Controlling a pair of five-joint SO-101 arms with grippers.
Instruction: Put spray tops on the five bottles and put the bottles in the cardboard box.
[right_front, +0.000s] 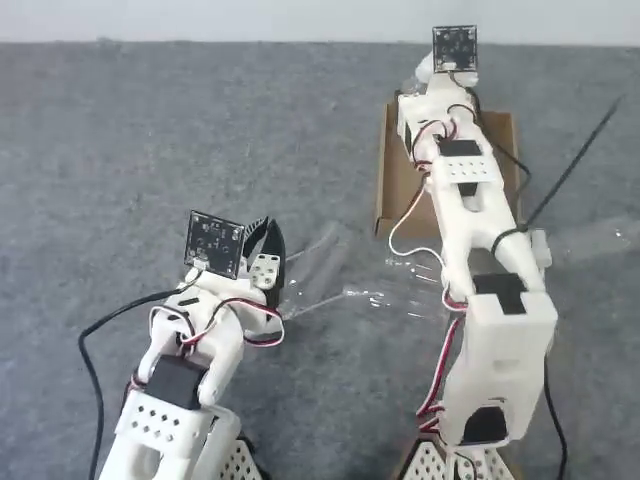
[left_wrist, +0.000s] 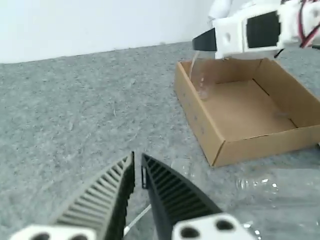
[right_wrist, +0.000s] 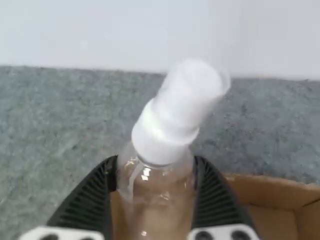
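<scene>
Over the far right edge of the surface sits the cardboard box (right_front: 398, 190), and your right jaws are clenched on a capped bottle (right_wrist: 150, 195) held above it. Bring it down well inside the walls before you let go, so it can't tip over the rim. (First)

Agreed, and it seems to hang close to one corner of the box, so shift towards the middle first. The grip sits just under the spray top (right_wrist: 177, 112), so the body could swing. Release slowly. (Second)

Your left jaws are closed together with nothing between them, low over the surface (right_front: 150, 150) near its front left, just beside the clear bottles (right_front: 380, 295) lying at its middle. Leave that arm parked. (First)

Mind what you can't see. From above, your right arm covers much of the box and the held bottle's lower end, so its height over the box floor is a guess. The lying bottles are hard to count, and I can't tell whether any has a top. (Second)
</scene>
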